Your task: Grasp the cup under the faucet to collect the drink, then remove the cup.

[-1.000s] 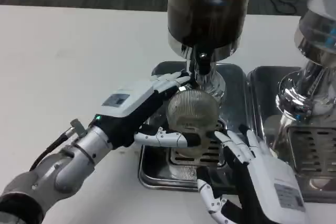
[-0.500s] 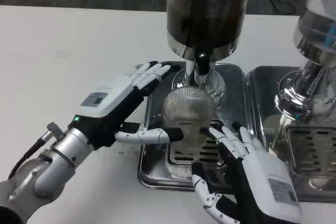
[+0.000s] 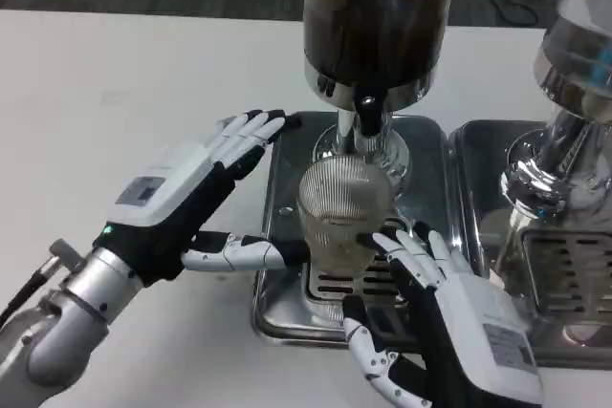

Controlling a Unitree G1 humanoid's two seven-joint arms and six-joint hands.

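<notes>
Right hand (image 3: 449, 303) against cup (image 3: 342, 207), tray-edge (image 3: 263, 317) below.

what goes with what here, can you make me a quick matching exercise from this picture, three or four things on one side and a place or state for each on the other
Things:
1. cup
2. left hand
3. right hand
4. dispenser tank

Places or states:
A. filled with dark drink, above the faucet
B. at the near right of the cup, fingers pointing toward it
C. on the drip tray, under the faucet
D. open at the left of the cup, fingers spread, thumb reaching toward the cup

Pairs: 1-C, 2-D, 3-B, 4-A
</notes>
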